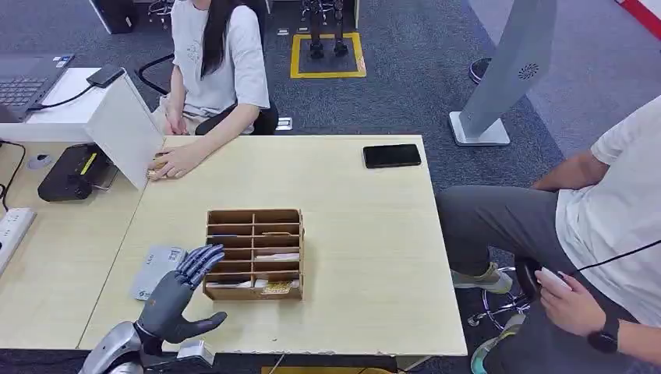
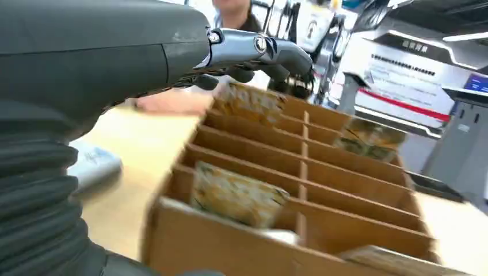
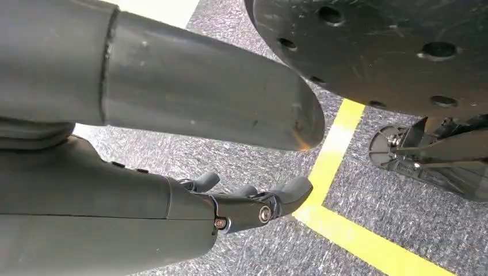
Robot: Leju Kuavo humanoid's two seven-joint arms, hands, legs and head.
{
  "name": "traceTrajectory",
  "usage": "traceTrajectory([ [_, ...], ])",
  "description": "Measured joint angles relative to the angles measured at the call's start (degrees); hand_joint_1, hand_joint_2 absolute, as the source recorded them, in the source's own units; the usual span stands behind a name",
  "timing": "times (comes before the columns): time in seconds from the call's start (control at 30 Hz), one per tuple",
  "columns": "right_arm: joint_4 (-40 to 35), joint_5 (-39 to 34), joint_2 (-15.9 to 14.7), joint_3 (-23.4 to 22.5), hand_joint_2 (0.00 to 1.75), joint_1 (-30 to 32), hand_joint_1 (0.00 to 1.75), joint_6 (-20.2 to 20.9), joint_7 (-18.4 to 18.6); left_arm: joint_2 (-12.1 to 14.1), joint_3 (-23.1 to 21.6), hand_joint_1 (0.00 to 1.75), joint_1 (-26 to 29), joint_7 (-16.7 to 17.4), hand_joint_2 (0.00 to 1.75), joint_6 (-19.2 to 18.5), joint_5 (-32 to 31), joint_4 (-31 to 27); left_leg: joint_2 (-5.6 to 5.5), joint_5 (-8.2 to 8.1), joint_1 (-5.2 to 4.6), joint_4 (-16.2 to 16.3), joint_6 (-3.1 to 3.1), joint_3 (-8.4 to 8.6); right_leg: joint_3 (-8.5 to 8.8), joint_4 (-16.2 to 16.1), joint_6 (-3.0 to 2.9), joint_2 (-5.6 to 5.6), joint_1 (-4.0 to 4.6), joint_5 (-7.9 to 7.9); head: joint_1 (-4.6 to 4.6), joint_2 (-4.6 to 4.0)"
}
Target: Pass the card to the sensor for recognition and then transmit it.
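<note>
A wooden organiser box (image 1: 253, 216) with several slots stands in the middle of the light table (image 1: 366, 234). Cards lie in some slots, one patterned card (image 1: 277, 287) in the nearest row. My left hand (image 1: 181, 292) hovers at the box's near left corner, fingers spread, holding nothing. In the left wrist view the fingers (image 2: 253, 54) reach over the box (image 2: 230, 247) above a patterned card (image 2: 236, 195). A pale grey-blue sensor (image 1: 156, 271) lies flat on the table left of the box. My right hand (image 3: 253, 201) hangs over the carpet, fingers loosely extended and empty.
A black device (image 1: 74, 173) sits on the left desk behind a white divider (image 1: 125, 128). A seated person rests a hand (image 1: 175, 164) on the table's far left. A black phone (image 1: 391, 156) lies far right. Another person (image 1: 608, 234) sits to the right.
</note>
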Motion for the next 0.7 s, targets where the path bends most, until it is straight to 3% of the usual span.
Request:
traceTrajectory([
  [0.17,0.2,0.0,0.0,0.0,0.0,-0.2,0.0,-0.1,0.2,-3.4,1.1,0.0,0.8,-1.7,1.75,-5.5,7.0,1.7,0.0,0.0,-0.01,0.0,0.0,0.0,0.0,0.0,0.0,0.0,-0.01,0.0,0.0,0.0],
  [0.33,0.2,0.0,0.0,0.0,0.0,-0.3,0.0,-0.2,0.6,-5.4,2.3,0.0,0.4,-1.9,1.75,-0.3,-1.3,3.8,0.0,0.0,0.0,0.0,0.0,0.02,0.0,0.0,0.0,0.0,0.0,0.01,-0.02,0.0],
  [0.53,0.2,0.0,0.0,0.1,0.0,-0.3,0.0,0.1,0.2,-5.7,2.3,0.0,-0.4,-0.1,1.75,7.2,-9.9,5.8,0.0,0.0,0.01,0.0,0.0,0.02,0.0,0.0,0.0,0.0,0.0,0.0,-0.02,0.0],
  [0.7,0.2,0.0,0.0,0.2,0.0,-0.3,0.0,0.2,0.0,-6.1,2.3,0.0,-0.6,1.6,1.75,9.0,-9.9,6.7,0.0,0.0,0.0,0.0,0.0,0.01,0.0,0.0,0.0,0.0,0.0,0.0,-0.02,0.0],
])
